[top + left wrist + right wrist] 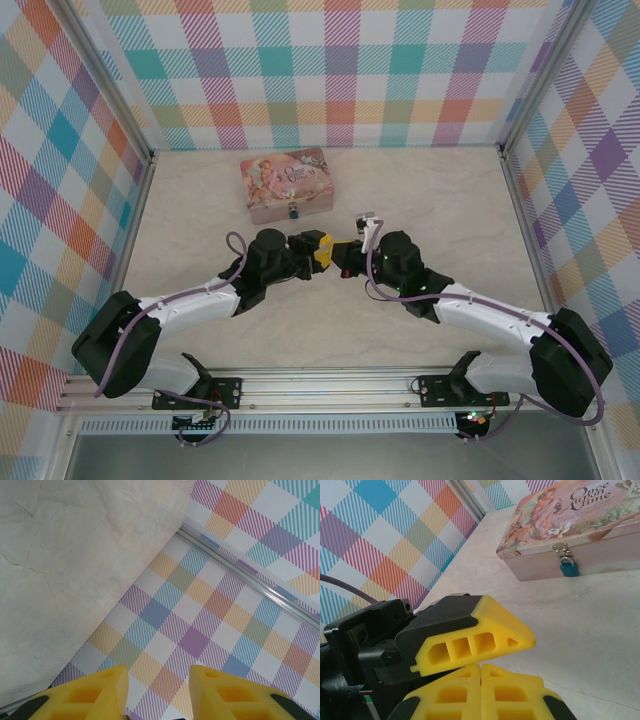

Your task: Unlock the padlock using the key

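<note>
Right pincer (pixel 480 672) pressed shut — left pincer (pixel 159 680) parted, empty between.

Left arm (pixel 190 305) and right arm (pixel 490 320) are white with black joints, purple cables (pixel 345 586) and yellow hollow-celled tool fingers (pixel 520 687).

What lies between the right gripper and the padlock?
In the right wrist view, one finger of the left gripper juts across just above the right gripper; beyond it, bare tabletop runs to the padlock hanging on the tin's front.
</note>
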Motion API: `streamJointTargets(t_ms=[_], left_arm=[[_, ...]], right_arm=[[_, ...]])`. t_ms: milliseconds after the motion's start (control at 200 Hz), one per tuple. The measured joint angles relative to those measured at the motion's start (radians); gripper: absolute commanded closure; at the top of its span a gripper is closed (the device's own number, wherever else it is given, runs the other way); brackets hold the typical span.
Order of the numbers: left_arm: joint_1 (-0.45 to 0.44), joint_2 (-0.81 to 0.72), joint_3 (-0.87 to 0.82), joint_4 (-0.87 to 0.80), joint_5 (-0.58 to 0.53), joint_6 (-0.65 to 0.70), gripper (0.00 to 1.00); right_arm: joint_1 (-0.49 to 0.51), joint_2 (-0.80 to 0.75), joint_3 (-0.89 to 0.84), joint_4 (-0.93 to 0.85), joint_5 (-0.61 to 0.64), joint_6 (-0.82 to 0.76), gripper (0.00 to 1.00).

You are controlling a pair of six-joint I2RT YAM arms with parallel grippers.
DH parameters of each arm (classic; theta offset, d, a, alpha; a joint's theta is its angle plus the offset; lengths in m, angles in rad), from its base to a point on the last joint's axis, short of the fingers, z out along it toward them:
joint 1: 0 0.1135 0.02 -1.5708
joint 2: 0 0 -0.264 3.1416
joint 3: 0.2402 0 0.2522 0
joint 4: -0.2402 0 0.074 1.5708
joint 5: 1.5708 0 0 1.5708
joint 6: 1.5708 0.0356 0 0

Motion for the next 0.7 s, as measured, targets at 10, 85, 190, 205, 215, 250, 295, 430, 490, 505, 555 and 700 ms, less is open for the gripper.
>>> streamJointTargets(t_ms=[10,85,190,205,215,250,295,430,490,505,555,700], left_arm=[[0.000,0.000,0.000,0.000,0.000,0.000,0.66],[0.000,0.000,0.000,0.000,0.000,0.000,0.69],[0.000,0.000,-0.002,0.000,0.000,0.000,0.74],[0.000,0.000,-0.002,0.000,0.000,0.000,0.74],[0.000,0.000,-0.002,0.000,0.000,-0.001,0.75],[0.000,0.000,-0.004,0.000,0.000,-0.001,0.76],[0.000,0.000,-0.005,-0.001,0.000,0.000,0.78],[0.000,0.000,-0.006,0.000,0.000,0.000,0.85],[0.000,0.000,-0.006,0.000,0.000,0.000,0.88],[0.000,0.000,-0.006,0.000,0.000,0.000,0.89],[0.000,0.000,-0.006,0.000,0.000,0.000,0.92],[0.000,0.000,-0.008,0.000,0.000,0.003,0.99]], right_arm=[[0.000,-0.001,-0.001,0.000,0.000,0.000,1.00],[0.000,-0.005,-0.006,0.000,0.001,0.003,1.00],[0.000,-0.006,-0.010,0.000,0.003,0.004,1.00],[0.000,-0.006,-0.011,0.000,0.003,0.005,1.00],[0.000,-0.006,-0.011,0.000,0.004,0.005,1.00],[0.000,-0.008,-0.013,0.000,0.004,0.007,1.00],[0.000,-0.010,-0.017,0.000,0.005,0.011,1.00],[0.000,-0.014,-0.023,-0.002,0.011,0.017,1.00],[0.000,-0.018,-0.023,-0.002,0.013,0.018,1.00],[0.000,-0.020,-0.024,-0.002,0.014,0.018,1.00],[0.000,-0.026,-0.027,-0.001,0.016,0.018,1.00],[0.000,-0.041,-0.041,-0.003,0.025,0.020,1.00]])
